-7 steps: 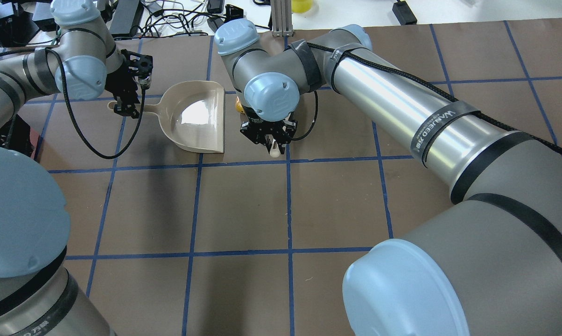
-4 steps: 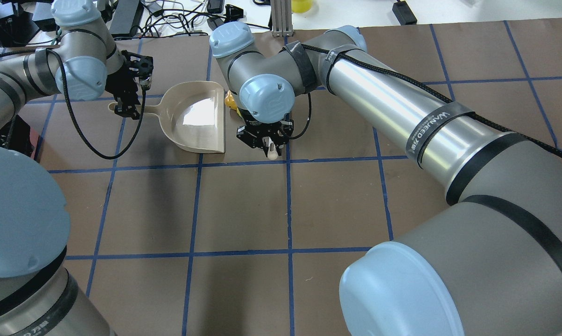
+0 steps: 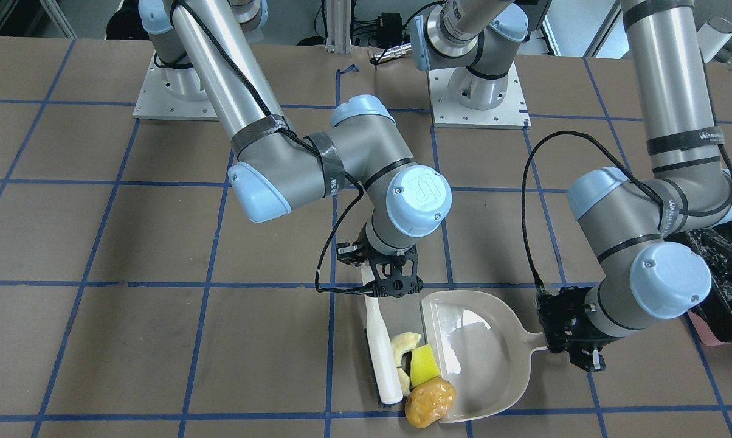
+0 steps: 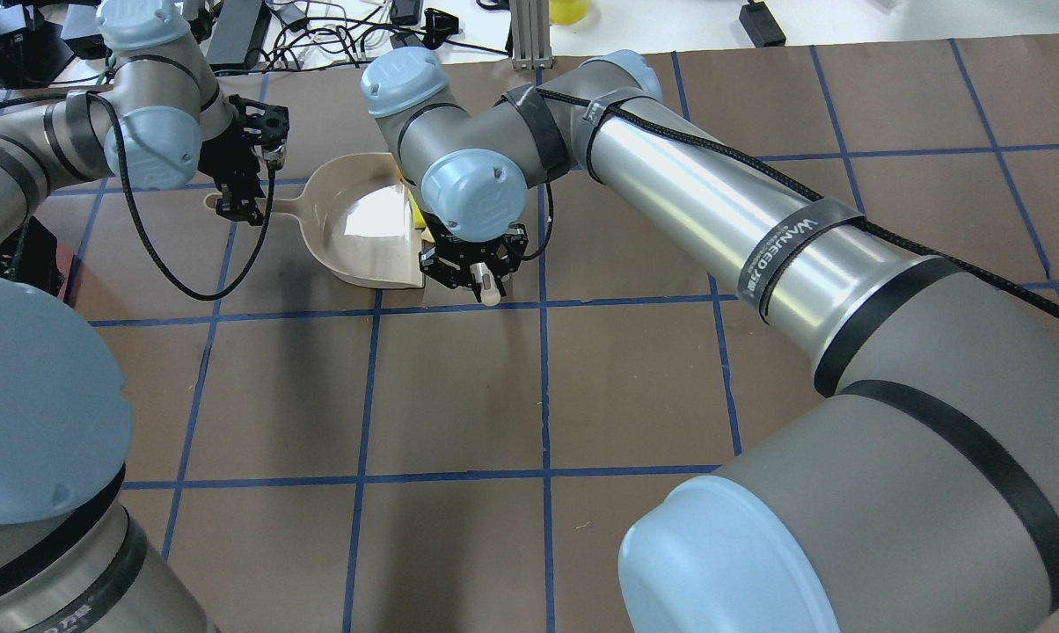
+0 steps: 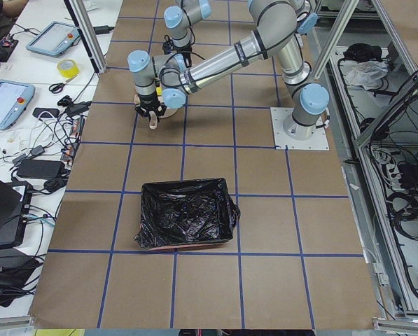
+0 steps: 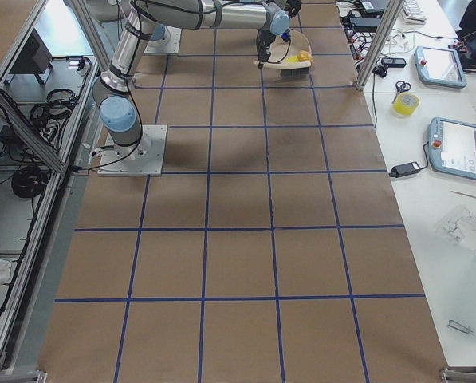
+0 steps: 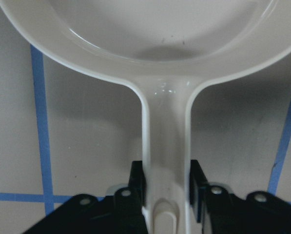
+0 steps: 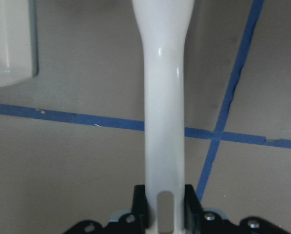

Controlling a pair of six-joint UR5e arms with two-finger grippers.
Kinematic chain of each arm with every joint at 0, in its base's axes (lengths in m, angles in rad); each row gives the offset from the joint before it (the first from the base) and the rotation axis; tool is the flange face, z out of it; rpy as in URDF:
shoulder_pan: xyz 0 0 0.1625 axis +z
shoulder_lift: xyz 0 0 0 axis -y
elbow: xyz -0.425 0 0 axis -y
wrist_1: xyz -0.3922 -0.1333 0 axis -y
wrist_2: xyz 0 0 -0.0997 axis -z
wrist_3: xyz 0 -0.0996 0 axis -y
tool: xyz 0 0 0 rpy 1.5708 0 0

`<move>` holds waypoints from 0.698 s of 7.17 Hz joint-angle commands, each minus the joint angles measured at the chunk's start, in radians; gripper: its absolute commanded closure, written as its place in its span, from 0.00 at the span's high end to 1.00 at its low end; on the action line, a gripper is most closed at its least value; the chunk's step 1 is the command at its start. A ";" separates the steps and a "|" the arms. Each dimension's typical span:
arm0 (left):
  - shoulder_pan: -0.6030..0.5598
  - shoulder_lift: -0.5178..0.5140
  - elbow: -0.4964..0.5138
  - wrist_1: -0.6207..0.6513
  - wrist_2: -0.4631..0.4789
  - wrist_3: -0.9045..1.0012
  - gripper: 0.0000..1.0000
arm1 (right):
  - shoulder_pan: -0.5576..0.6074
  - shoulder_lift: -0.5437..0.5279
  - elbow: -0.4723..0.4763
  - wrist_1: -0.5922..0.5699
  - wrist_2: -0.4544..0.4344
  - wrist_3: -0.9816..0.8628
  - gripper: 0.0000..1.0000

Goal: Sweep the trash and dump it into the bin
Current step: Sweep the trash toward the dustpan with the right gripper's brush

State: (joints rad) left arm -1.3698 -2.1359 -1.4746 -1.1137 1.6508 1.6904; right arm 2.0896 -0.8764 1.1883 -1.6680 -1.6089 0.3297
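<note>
My right gripper [image 3: 389, 281] is shut on the handle of a white brush [image 3: 382, 356]; the wrist view shows the handle [image 8: 164, 122] between its fingers. The brush presses the trash against the mouth of the beige dustpan [image 3: 484, 359]: a pale cream curved piece [image 3: 404, 342], a yellow-green wedge [image 3: 424, 365] and a golden-brown lump [image 3: 430, 401] that sits on the pan's lip. My left gripper [image 3: 569, 340] is shut on the dustpan's handle [image 7: 164, 146]. From overhead the right wrist [image 4: 472, 268] hides most of the trash. The bin [image 5: 186, 213], a box lined with a black bag, stands apart on my left.
The brown table [image 4: 459, 396] carries a blue tape grid. The bin's edge [image 3: 721, 286] shows just beyond my left elbow. Cables and devices lie past the far table edge [image 4: 318, 35]. Tablets and tape rest on a side bench [image 5: 26, 77].
My right arm has moved left with the brush, pushing the trash up to the dustpan's mouth. The left arm and the dustpan have stayed put.
</note>
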 commanded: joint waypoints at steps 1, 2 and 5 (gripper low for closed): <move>0.000 0.001 -0.001 0.000 0.000 -0.002 0.00 | 0.039 0.014 -0.029 -0.012 0.010 -0.005 0.00; 0.000 0.001 -0.001 0.000 -0.002 -0.002 0.00 | 0.049 0.025 -0.033 -0.015 0.032 0.008 0.00; 0.000 0.001 -0.003 0.000 -0.002 -0.002 0.00 | 0.082 0.065 -0.102 -0.038 0.072 0.083 0.00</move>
State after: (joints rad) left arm -1.3698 -2.1353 -1.4767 -1.1136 1.6491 1.6889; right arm 2.1552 -0.8299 1.1158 -1.6965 -1.5565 0.3795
